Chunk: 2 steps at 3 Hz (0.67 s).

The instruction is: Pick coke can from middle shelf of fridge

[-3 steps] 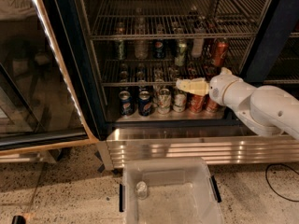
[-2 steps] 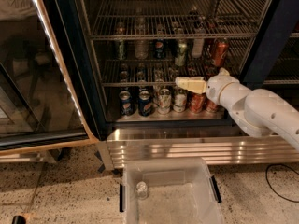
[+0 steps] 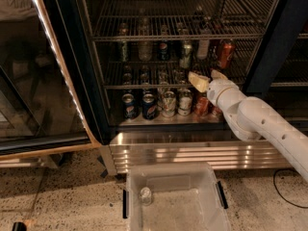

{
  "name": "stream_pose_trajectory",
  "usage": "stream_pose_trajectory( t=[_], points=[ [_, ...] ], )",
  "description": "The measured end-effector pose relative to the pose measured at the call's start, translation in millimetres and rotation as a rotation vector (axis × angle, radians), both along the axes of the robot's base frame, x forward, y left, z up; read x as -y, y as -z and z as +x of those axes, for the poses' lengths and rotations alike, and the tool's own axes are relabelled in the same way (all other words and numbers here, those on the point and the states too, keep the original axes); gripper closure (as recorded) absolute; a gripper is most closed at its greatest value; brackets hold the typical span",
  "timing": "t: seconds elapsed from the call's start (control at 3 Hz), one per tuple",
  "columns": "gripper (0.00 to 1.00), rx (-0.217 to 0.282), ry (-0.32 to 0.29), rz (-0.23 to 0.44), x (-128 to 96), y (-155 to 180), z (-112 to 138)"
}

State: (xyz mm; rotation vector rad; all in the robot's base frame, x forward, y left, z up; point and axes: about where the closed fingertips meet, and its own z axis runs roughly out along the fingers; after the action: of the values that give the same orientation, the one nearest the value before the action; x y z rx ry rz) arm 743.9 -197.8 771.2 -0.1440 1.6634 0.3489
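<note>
The fridge (image 3: 98,105) stands open in front of me. The coke can (image 3: 224,53), dark red with a silver top, stands upright at the back right of the middle shelf (image 3: 144,86). My gripper (image 3: 208,78) is at the front edge of that shelf, below and left of the can and not touching it. Its two pale fingers (image 3: 198,81) are spread apart and hold nothing. The white arm (image 3: 260,121) reaches in from the lower right.
Blue Pepsi cans (image 3: 148,105), silver cans (image 3: 184,101) and more red cans (image 3: 201,106) stand on the bottom tier under the gripper. Bottles and cans (image 3: 185,54) line the middle shelf. The glass door (image 3: 43,81) hangs open at left. A clear plastic bin (image 3: 175,203) sits below the ribbed steel base (image 3: 192,150).
The gripper has lowered slightly at the middle shelf's front edge. The cans have not moved.
</note>
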Motion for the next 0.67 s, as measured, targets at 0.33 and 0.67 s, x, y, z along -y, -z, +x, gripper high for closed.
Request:
stream_pose_trajectory(
  t=[0.33,0.67],
  points=[
    [0.35,0.011,0.078,-0.022,14.7,13.3,18.8],
    [0.28,0.022,0.127,-0.041,27.9,14.7,19.7]
  ],
)
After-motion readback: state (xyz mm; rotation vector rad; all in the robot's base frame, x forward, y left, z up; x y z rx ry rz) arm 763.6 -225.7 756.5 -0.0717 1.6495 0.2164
